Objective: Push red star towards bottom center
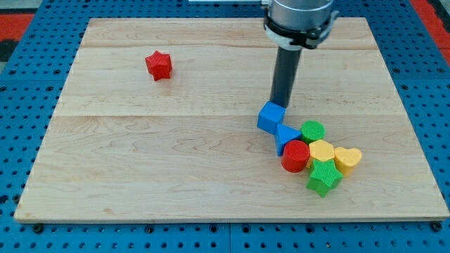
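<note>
The red star (159,65) lies alone on the wooden board (140,154) at the view's upper left. My tip (280,103) is far to the star's right, just above the blue cube (271,117) and touching or nearly touching its top edge. The rod rises straight up to the arm at the view's top.
A cluster sits at the view's lower right: blue cube, blue triangle (285,135), green cylinder (313,131), red cylinder (296,155), yellow hexagon (321,151), yellow heart (347,159), green star (324,176). Blue pegboard (28,105) surrounds the board.
</note>
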Action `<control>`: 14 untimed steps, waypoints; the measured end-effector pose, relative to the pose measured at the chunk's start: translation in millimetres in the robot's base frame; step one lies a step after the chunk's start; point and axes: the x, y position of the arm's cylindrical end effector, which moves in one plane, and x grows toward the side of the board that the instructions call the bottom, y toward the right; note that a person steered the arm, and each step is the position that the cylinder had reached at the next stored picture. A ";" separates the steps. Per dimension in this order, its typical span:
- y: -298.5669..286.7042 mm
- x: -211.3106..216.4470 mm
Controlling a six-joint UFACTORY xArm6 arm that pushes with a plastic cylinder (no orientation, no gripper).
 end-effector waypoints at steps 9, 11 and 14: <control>-50.9 -207.5; -53.3 -212.7; -69.3 -213.6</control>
